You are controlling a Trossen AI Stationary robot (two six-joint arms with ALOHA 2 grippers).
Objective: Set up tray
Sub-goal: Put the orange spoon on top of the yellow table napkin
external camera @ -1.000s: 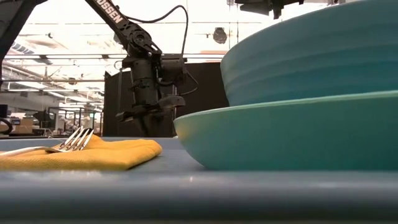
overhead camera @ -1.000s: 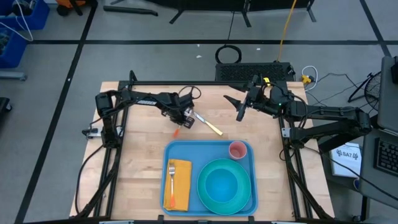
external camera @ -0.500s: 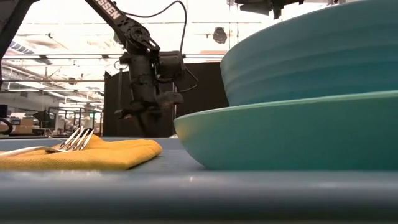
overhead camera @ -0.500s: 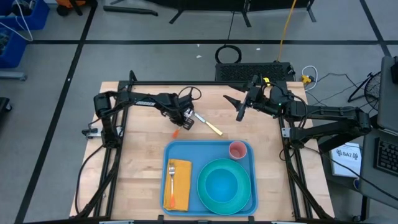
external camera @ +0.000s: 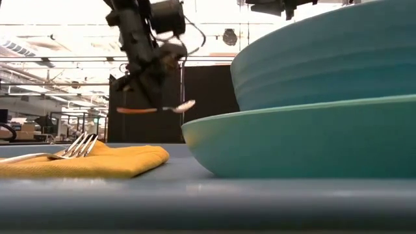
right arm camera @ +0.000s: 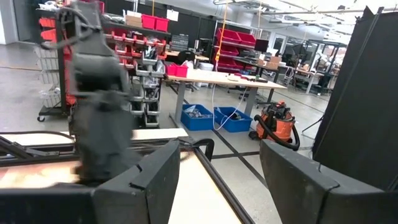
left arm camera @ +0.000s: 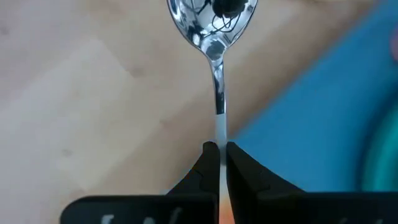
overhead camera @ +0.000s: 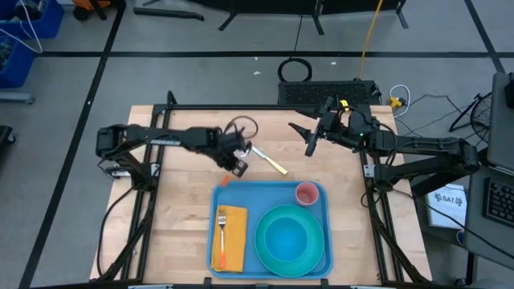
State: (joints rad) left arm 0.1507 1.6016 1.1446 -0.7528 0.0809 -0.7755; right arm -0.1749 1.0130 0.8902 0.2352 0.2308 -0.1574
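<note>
The left gripper (left arm camera: 217, 163) pinches a light, stiff, slippery spoon (left arm camera: 214, 37) by its handle near the tray (overhead camera: 241, 193); right gripper (overhead camera: 309, 136) part open, empty.

Light wooden table (overhead camera: 177, 217) is seen. Blue tray (overhead camera: 250, 196) and what looks like a yellow-handled knife (overhead camera: 271, 161) are laid directly on it.
</note>
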